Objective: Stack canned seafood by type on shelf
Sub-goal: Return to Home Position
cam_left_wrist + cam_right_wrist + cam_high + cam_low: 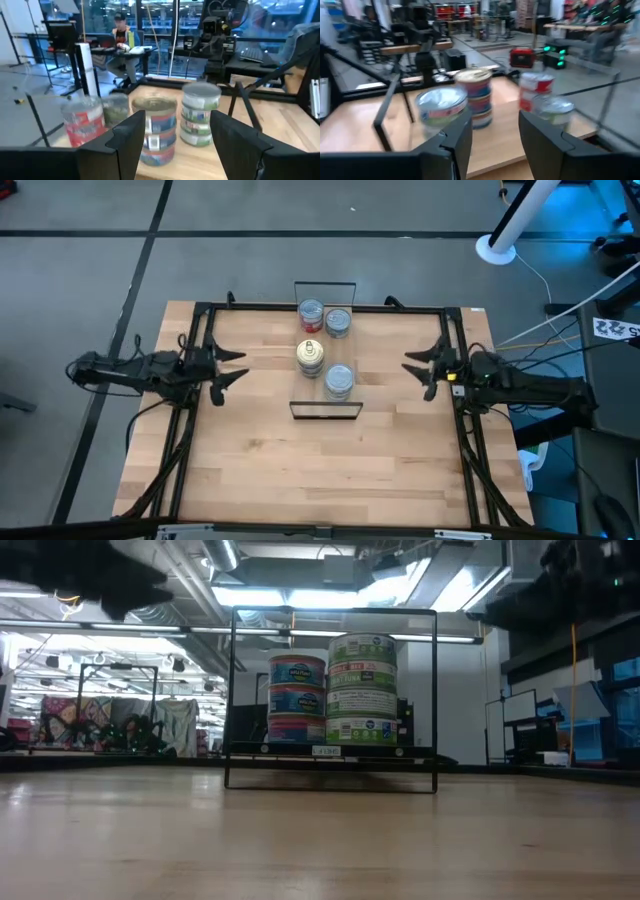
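The tins (pixel 310 357) stood in four piles on the shelf (pixel 330 752), mid tabletop (pixel 300 470). From low down only two piles showed; the rest hid behind them. The left hand (pixel 238 366) and right hand (pixel 416 370) hung released and empty, one at each side.
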Available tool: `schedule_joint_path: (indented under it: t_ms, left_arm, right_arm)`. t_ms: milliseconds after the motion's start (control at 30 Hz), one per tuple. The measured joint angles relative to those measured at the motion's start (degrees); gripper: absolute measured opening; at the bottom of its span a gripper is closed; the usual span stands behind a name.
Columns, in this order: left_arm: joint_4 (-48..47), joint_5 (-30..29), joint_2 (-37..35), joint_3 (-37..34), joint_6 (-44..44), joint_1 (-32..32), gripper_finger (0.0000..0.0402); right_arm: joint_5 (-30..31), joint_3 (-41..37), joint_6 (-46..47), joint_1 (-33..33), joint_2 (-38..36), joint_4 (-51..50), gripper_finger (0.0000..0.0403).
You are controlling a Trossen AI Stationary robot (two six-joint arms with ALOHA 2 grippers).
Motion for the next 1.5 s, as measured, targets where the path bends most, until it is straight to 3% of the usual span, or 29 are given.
schedule_joint_path:
  t_ms: [233,433,700,1033,1200,1367,1500]
  left_arm:
    - [6.5,8.8,-8.1,-11.4,-3.7,3.3,0.0219]
    - [6.1,10.0,-12.2,-14.9,-4.4,4.7,0.0219]
    - [1.9,10.8,-13.0,-15.2,-4.1,4.7,0.0219]
    - [1.1,20.0,-13.0,-15.2,3.4,4.6,0.0219]
    - [1.4,20.3,-13.0,-15.3,7.3,4.7,0.0219]
    - [8.3,20.4,-13.0,-17.9,12.8,4.7,0.0219]
    - [8.3,20.5,-12.5,-17.9,12.3,4.9,0.0219]
  right_arm:
    - [-1.4,-10.0,5.0,-1.0,0.0,7.8,0.0161]
    - [-3.4,-13.7,9.7,-3.7,0.0,7.8,0.0161]
    - [-4.4,-16.4,9.2,-3.7,0.0,7.0,0.0161]
    - [-4.4,-16.5,5.4,-3.7,0.1,6.3,0.0161]
    - [-4.4,-16.6,3.1,-3.7,0.3,6.1,0.0161]
    - [-4.4,-16.7,0.1,-3.7,0.3,6.0,0.0161]
    - [-4.4,-16.7,-0.6,-3.7,0.9,5.9,0.0161]
